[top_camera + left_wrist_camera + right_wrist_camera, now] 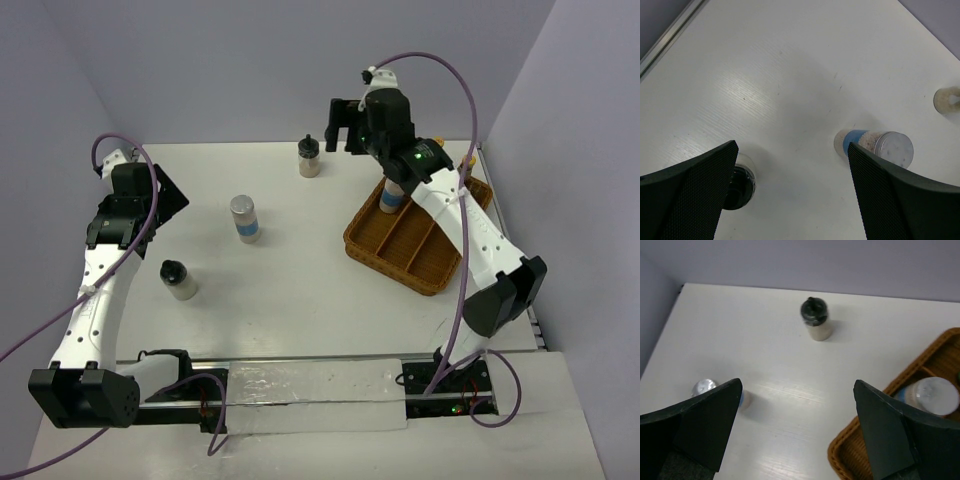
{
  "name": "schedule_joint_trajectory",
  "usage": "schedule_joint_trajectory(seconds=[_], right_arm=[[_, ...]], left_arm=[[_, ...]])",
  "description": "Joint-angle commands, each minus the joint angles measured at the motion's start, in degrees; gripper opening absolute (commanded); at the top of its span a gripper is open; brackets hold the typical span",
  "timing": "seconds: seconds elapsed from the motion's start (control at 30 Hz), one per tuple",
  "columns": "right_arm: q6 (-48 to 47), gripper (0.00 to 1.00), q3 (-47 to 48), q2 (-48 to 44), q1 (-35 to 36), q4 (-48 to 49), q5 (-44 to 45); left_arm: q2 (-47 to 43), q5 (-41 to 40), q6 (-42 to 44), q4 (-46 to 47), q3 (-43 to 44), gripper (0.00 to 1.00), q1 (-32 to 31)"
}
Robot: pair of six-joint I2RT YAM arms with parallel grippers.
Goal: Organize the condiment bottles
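A silver-lidded white bottle with a blue band (244, 217) stands mid-table and also shows in the left wrist view (875, 145). One squat black-capped bottle (178, 279) stands at the front left (740, 182). The other black-capped bottle (309, 156) stands at the back (815, 319). A second silver-lidded bottle (391, 196) stands in the wicker basket (420, 262), partly under my right arm (935, 395). My left gripper (170, 195) is open and empty above the table (792, 195). My right gripper (345, 133) is open and empty, raised left of the basket (797, 430). The slim yellow-capped bottles are mostly hidden; a yellow speck (470, 159) shows behind the arm.
The basket has long divided compartments and sits at the right (865, 455), close to the table's right edge. Grey walls close in the back and both sides. A metal rail (300, 385) runs along the near edge between the arm bases.
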Motion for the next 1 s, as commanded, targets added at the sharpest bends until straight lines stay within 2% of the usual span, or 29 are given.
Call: schedule_joint_trajectory(seconds=[0.0, 0.23, 0.47, 0.57, 0.97], right_arm=[[-0.1, 1.00, 4.7, 4.9, 4.8, -0.6, -4.2], [-0.1, 1.00, 10.7, 13.4, 14.2, 0.1, -7.0], [-0.1, 1.00, 20.1, 24.8, 19.2, -0.2, -6.1], [-0.1, 1.00, 24.0, 29.1, 20.5, -0.8, -5.6], [-0.1, 1.00, 29.6, 39.5, 21.8, -1.4, 0.3]], left_arm=[[-1.9, -1.7, -0.8, -0.3, 1.8, 1.00, 0.4], [-4.2, -6.7, -3.3, -1.4, 2.4, 1.00, 0.8], [-4.0, -7.3, -3.2, -2.6, 2.6, 1.00, 1.5], [-4.0, -7.1, -3.1, -2.5, 2.3, 1.00, 1.5], [-4.6, -7.3, -2.3, -2.4, 2.0, 1.00, 1.7]])
